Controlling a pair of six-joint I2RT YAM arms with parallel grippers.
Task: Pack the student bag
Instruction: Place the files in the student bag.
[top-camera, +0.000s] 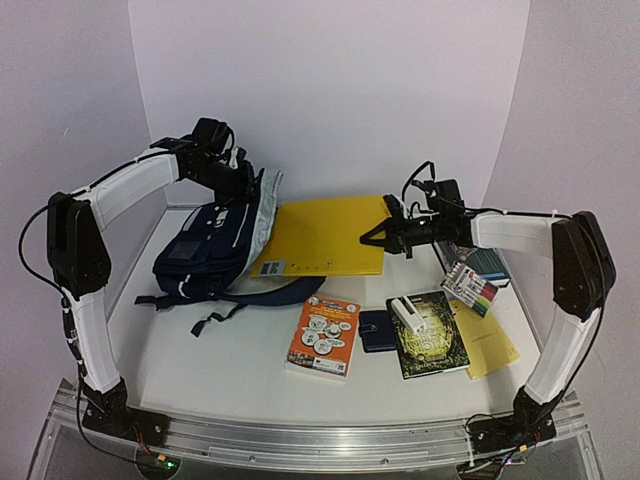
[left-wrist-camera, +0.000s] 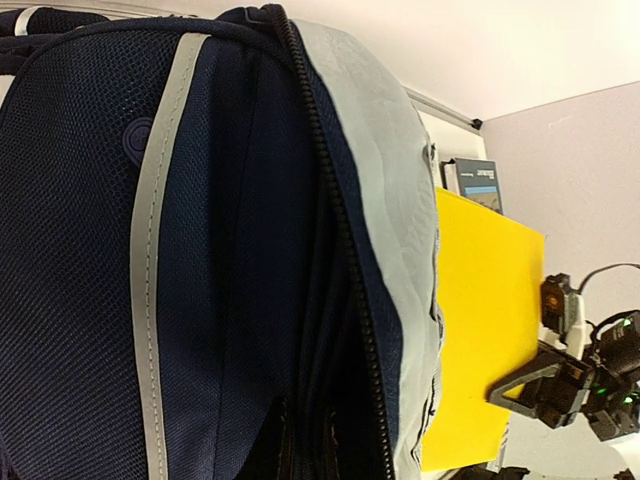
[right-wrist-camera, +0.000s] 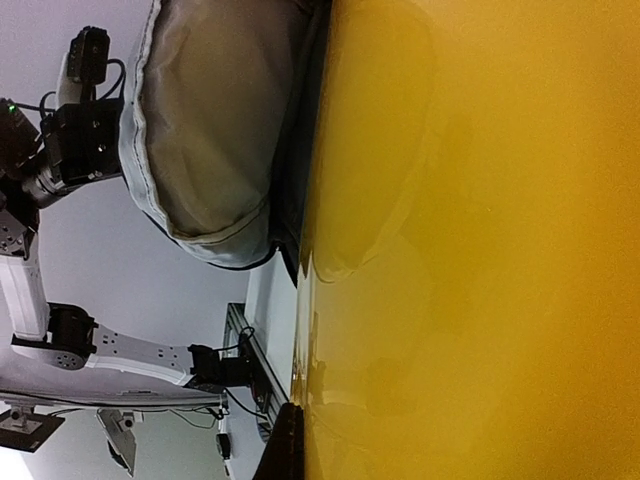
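The student bag (top-camera: 200, 255) lies at the left of the table, navy with pale stripes, its zip open and its grey-lined flap (top-camera: 265, 215) lifted. My left gripper (top-camera: 240, 180) is at the top of the bag, shut on the fabric beside the opening (left-wrist-camera: 300, 440). A large yellow folder (top-camera: 325, 235) is held up off the table to the right of the bag, its left edge at the bag's mouth. My right gripper (top-camera: 372, 238) is shut on the folder's right edge. In the right wrist view the folder (right-wrist-camera: 480, 240) fills the right half of the frame, with one dark finger (right-wrist-camera: 290, 450) along its edge.
In front lie an orange book (top-camera: 323, 335), a small navy wallet (top-camera: 378, 330) and a dark green book (top-camera: 430, 340) with a white object (top-camera: 407, 313) on it. A marker pack (top-camera: 470, 287), yellow paper (top-camera: 495, 350) and a dark book (top-camera: 490, 263) are at the right.
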